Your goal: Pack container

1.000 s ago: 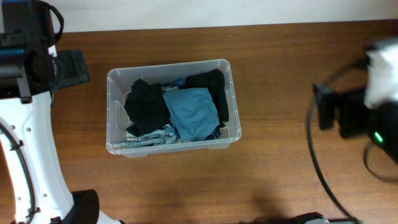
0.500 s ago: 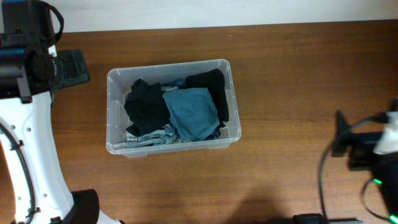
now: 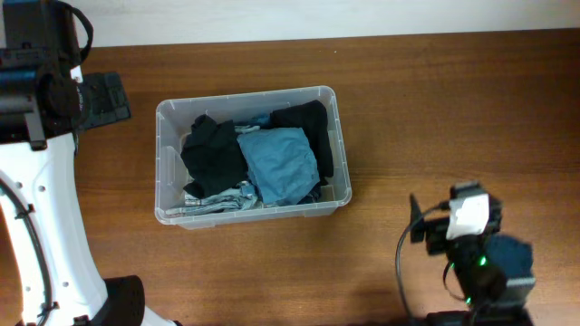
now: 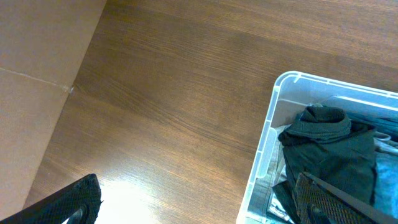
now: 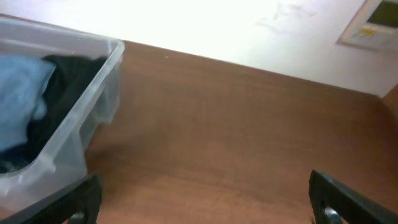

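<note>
Toward nine o'clock on the brown wooden table (image 3: 408,109), your large clear rectangular plastic bin (image 3: 246,93) lies lengthwise nine-to-three, at four o'clock from the nearer, wide-open left gripper (image 3: 107,98); the right gripper (image 3: 417,226), open too, sits well apart.

Stands with the white left arm (image 3: 41,208) along the left edge of the overhead view, left gripper (image 3: 101,98) pointing right, jaws spread wide with nothing between them. Shows dark fingertips (image 4: 68,202) at the lower corners of the left wrist view. Sits with the right arm (image 3: 471,258) at lower right, right gripper (image 3: 417,226) likewise wide and empty.
</note>
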{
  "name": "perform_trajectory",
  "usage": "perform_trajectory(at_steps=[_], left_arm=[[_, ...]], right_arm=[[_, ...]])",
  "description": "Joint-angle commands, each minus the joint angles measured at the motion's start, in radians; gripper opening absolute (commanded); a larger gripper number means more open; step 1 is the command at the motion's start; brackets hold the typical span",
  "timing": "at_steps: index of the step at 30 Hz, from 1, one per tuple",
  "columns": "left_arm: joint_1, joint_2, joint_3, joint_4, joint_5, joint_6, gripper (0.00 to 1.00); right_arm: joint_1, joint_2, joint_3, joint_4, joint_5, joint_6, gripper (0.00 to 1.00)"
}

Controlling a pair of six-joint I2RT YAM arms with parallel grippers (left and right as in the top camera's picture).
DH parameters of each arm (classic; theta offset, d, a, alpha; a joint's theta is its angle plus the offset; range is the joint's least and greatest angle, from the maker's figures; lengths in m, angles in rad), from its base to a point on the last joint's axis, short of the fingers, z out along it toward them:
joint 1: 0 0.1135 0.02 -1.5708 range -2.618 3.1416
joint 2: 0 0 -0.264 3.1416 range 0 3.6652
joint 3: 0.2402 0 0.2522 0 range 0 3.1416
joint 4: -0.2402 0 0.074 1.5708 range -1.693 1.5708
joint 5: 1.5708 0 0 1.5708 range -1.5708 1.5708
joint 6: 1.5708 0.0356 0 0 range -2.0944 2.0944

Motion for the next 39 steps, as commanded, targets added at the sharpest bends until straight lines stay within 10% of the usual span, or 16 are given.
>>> perform_trajectory(at_steps=[1, 39], left_arm=[[0.004, 0.0, 0.002, -0.002, -0.004, -0.009, 0.99], [0.004, 0.0, 0.002, -0.001, -0.004, -0.009, 0.99]], right_arm=[[-0.009, -0.137, -0.097, 0.011, -0.029, 0.019, 0.98], [-0.008, -0.311, -0.351, 0.02, -0.029, 0.041, 0.99]])
